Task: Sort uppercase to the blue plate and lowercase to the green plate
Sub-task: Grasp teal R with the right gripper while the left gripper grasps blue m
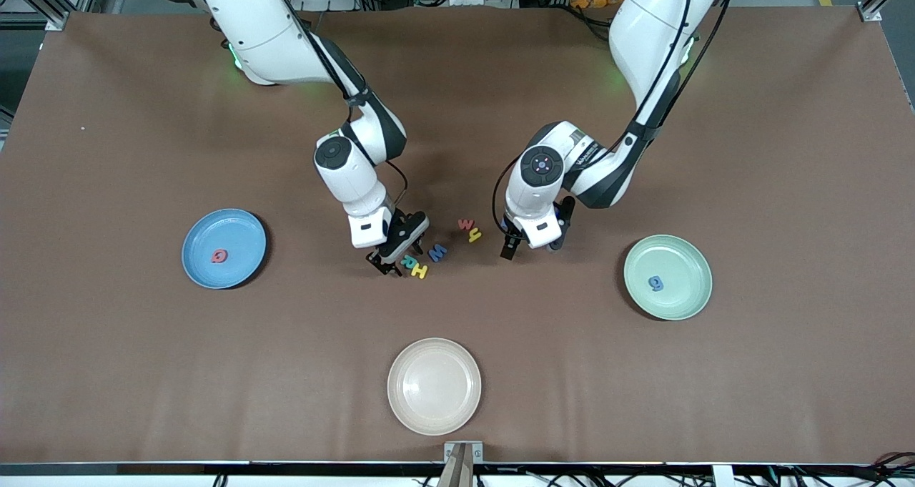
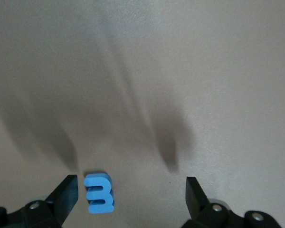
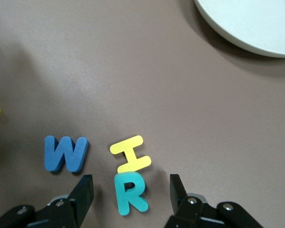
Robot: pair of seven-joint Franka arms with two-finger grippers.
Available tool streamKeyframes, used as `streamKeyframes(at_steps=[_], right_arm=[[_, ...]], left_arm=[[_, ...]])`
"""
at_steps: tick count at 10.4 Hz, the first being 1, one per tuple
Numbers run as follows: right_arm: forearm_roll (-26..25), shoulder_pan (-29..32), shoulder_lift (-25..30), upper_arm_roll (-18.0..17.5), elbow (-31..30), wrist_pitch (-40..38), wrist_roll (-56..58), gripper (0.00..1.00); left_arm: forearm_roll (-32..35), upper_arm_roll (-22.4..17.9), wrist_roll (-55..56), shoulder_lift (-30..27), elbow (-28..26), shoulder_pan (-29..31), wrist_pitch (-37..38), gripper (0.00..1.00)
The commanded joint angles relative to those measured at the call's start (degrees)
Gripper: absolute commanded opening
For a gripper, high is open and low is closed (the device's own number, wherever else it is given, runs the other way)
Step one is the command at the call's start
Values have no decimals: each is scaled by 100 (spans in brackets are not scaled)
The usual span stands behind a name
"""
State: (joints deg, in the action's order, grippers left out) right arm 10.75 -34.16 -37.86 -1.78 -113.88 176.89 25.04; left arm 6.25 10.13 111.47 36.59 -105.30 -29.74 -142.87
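With fingers wide, the right gripper [image 3: 128,194] straddles the R [image 3: 128,191] on the table mid-cluster and should close without nudging the touching H [image 3: 130,154], while the left gripper [image 2: 132,192], spread too, brackets the m [image 2: 99,192].

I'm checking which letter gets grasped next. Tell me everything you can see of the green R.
The green R is a small, flat, teal-green foam capital lying on the brown table. It sits between the right gripper's open fingers, not yet gripped. Its top touches the yellow H; the blue W lies beside them, apart.
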Motion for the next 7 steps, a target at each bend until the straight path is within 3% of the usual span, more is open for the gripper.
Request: streamKeyframes(at_steps=[1,7], right_arm=[[103,-65,-186,20,111,197,-69,73],[94,-65,-204,20,146,197,-70,61]], left_arm=[[-124,-38,190,-29,-148,-181,-118,100],[-80,-47,305,-29,-491,-331,-619,100]])
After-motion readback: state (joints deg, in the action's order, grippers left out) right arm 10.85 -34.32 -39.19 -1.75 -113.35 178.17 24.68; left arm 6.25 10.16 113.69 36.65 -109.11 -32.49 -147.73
